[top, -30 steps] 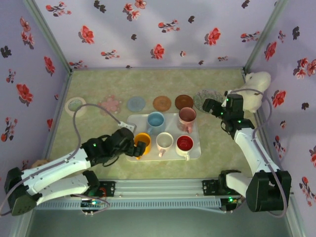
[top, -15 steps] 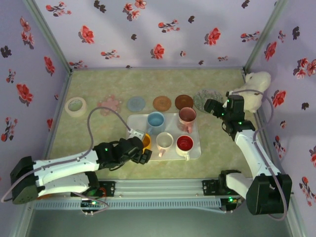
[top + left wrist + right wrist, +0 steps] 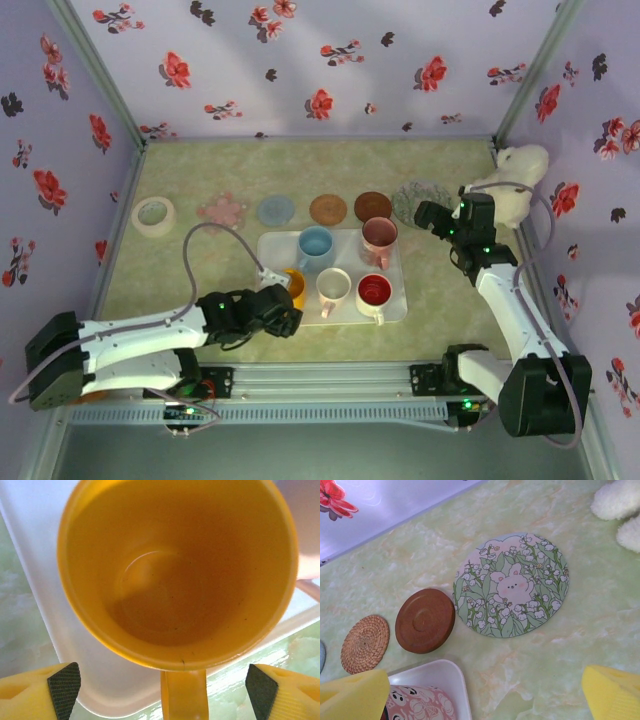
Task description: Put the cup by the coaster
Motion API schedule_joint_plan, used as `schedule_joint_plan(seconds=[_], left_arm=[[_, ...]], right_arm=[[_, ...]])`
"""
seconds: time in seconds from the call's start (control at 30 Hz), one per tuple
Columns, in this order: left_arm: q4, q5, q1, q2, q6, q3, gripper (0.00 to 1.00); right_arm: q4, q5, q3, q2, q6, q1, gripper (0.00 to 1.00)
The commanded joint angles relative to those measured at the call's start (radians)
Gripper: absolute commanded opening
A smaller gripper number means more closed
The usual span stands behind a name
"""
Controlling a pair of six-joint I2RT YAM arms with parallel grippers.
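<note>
Left wrist view. My left claw point(image 3: 162, 696) stood open, pads flanking the handle point(image 3: 183, 694) of the yellow cup point(image 3: 177, 570), centre frame, on the white tray point(image 3: 105, 680). The cup was judged rigid, glossy, light and breakable; the handle offered the surest hold.

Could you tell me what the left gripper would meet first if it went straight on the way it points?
The left gripper would probably meet the yellow cup first, at its handle between the open fingers.
</note>
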Motion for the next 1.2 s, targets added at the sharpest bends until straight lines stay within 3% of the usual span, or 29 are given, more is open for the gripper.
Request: schedule_joint_plan(seconds=[0.0,0.47,1.17], left_arm=[[0.03,0.002,-0.006,0.03,-0.009,-0.01,0.86],[0.029,0.025,-0.006,0.117,-0.001,0.025,0.7],[0.018,0.016,-0.006,0.204,0.001,0.072,0.54]], right_arm=[[-0.009,0.019,0.003,0.005,-0.003,0.005,0.99],[-0.016,0.014,-0.004,-0.007,-0.01,0.005,0.99],[-0.015,0.021,0.003,0.008,-0.021,0.003,0.99]])
